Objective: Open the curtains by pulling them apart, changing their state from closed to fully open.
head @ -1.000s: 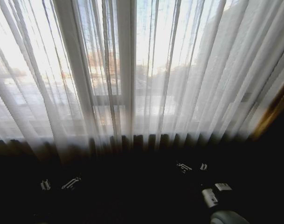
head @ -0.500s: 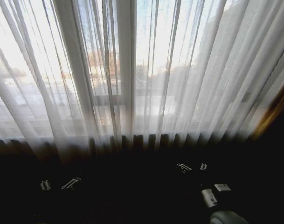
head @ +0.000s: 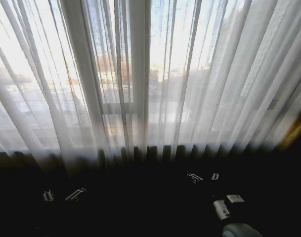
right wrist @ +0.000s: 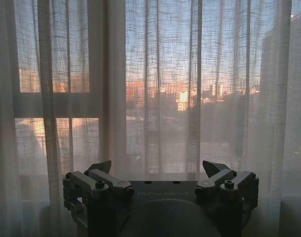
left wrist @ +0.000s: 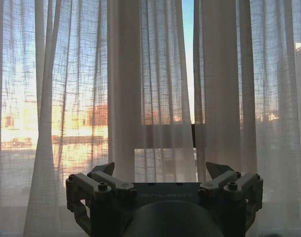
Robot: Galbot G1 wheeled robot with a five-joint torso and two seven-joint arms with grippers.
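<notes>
The curtains hang closed across the window in the head view, 2 sheer white pleated panels, lower hems ending at a dark band. City outline and low orange light show through the fabric. Window frame reads as a pale vertical bar behind the panels near the middle.

Left end effector sits low in the dark foreground on the robot's left, below the hem line and apart from the fabric. Right end effector sits low on the right, also below the hem and not touching the curtains.

Left wrist view: left end effector released, fingers spread wide with nothing between them. Curtains hang straight ahead of it. A narrow slit of clear blue sky shows between 2 folds just above the space between the fingers. No contact with cloth.

Right wrist view: right end effector released, fingers splayed, empty. Curtains ahead of it, unbroken sheer fabric with window frame bars behind. No contact with cloth.

Both arms low, both end effectors facing the fabric, neither grasping anything.
</notes>
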